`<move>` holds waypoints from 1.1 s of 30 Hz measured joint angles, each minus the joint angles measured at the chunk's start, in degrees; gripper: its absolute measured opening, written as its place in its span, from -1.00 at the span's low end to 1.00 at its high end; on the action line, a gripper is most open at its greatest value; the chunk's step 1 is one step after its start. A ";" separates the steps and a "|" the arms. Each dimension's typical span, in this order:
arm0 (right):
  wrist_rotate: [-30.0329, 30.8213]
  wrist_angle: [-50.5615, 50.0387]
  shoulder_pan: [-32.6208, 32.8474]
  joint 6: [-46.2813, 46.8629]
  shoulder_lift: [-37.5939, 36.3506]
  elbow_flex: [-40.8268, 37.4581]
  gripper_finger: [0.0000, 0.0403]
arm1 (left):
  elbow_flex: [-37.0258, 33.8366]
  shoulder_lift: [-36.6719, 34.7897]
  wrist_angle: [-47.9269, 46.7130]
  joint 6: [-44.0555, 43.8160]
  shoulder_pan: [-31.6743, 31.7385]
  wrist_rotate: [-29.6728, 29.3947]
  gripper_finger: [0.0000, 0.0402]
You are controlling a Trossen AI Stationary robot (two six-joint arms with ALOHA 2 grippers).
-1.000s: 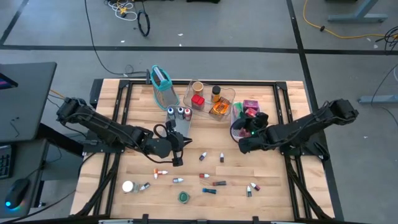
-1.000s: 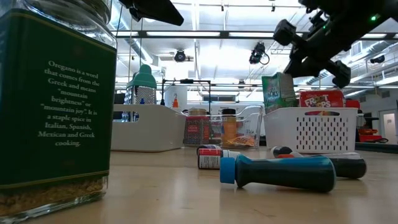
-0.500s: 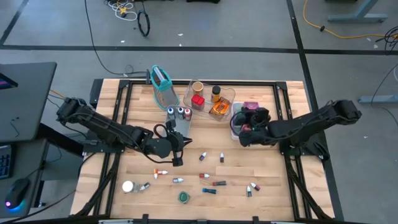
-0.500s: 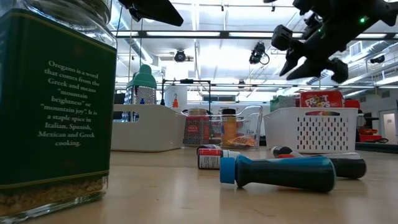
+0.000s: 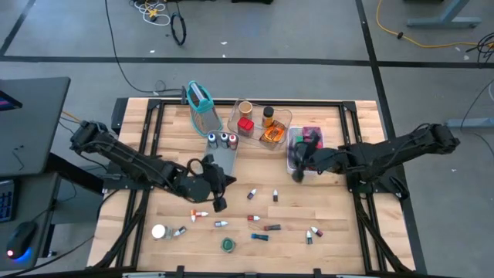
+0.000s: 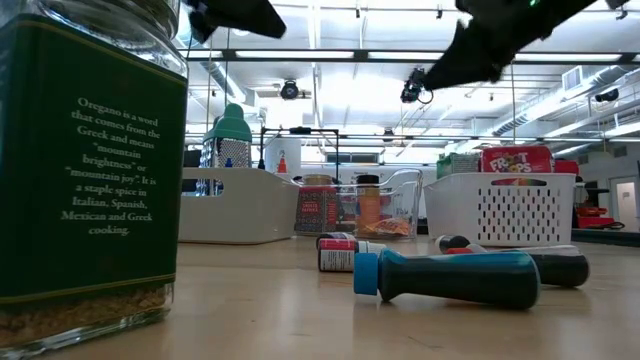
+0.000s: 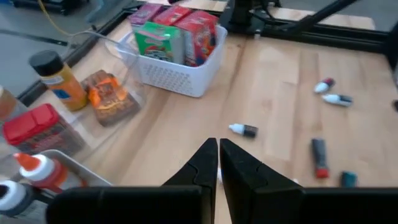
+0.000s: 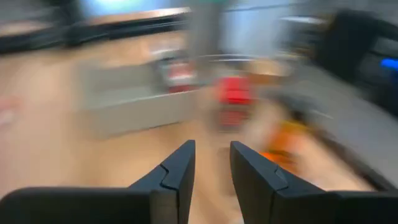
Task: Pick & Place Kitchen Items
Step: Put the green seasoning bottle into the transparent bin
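1. Near the table's centre, at about 8 o'clock from the middle, the left gripper [image 5: 218,202] hangs high over bare wood with its fingers pressed together and nothing between them.
2. At 3 o'clock from centre, the right gripper [image 5: 298,171] sits at the near edge of the white basket [image 5: 292,161]; its fingers [image 8: 180,168] stand a little apart and hold nothing.
3. Red, pink and green packets [image 7: 177,34] stand upright inside that basket.
4. At 12 o'clock, the clear tray [image 5: 284,117] holds a red-capped jar [image 5: 245,127] and an amber jar [image 5: 267,116].
5. Small vials [image 5: 262,222] lie scattered from 5 to 7 o'clock, with open wood between them and both grippers.
6. At 7 o'clock, a white lid [image 5: 158,231] lies close to the front edge; a green lid [image 5: 228,245] is nearer 6.
7. At 11 o'clock, the teal-rimmed holder [image 5: 201,100] stands by the back rail.
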 joint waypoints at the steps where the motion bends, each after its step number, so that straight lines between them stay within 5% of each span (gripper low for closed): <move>1: -5.80 1.35 0.00 -3.11 0.15 0.00 -0.48 | 0.00 0.00 0.03 -1.10 -0.87 -0.56 -0.87; 5: -23.92 7.35 0.03 -15.65 1.62 0.00 -0.49 | 0.00 0.00 0.17 -1.04 -3.66 -1.74 -0.90; 8: -29.64 13.13 0.07 -24.96 3.38 0.00 -0.48 | 0.00 0.00 0.90 0.98 -4.82 -1.11 -0.91; 13: -31.27 23.54 0.02 -33.81 7.77 0.00 -0.41 | 0.00 0.00 1.32 -0.44 -4.97 2.71 -0.89; 21: -31.18 26.07 0.02 -34.61 12.57 0.00 -0.16 | 0.00 0.03 2.84 0.77 -2.90 14.87 -0.68; 33: -31.10 30.62 -0.02 -36.22 12.56 0.00 -0.04 | 0.01 11.23 22.88 13.62 -6.51 25.05 -0.20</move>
